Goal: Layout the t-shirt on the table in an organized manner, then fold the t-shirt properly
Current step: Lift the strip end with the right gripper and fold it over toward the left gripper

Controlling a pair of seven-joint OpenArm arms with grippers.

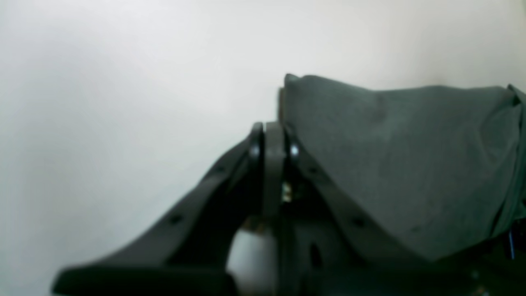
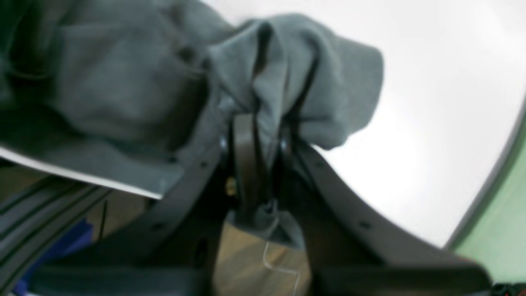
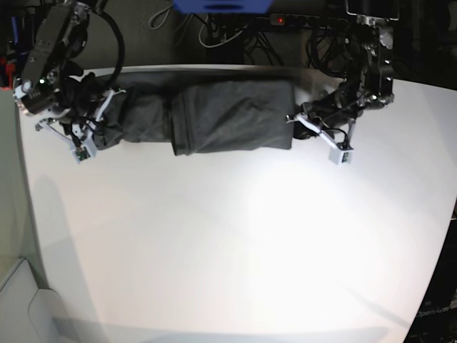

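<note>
item: t-shirt (image 3: 214, 114), stretched along bench (image 3: 228, 250) far edge. left fingers (image 1: 273, 135) clenched on one corner, right fingers (image 2: 257, 135) pinching bunched cloth. risk: thin left hold slips under tension, shirt sags crooked.

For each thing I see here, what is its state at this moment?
t-shirt: bunched lengthwise along the far table edge, not laid out flat, not folded neatly.
left pincer: shut on the t-shirt's edge.
right pincer: shut on a gathered bunch of the t-shirt.
table: white, carrying the shirt at its far edge.
</note>
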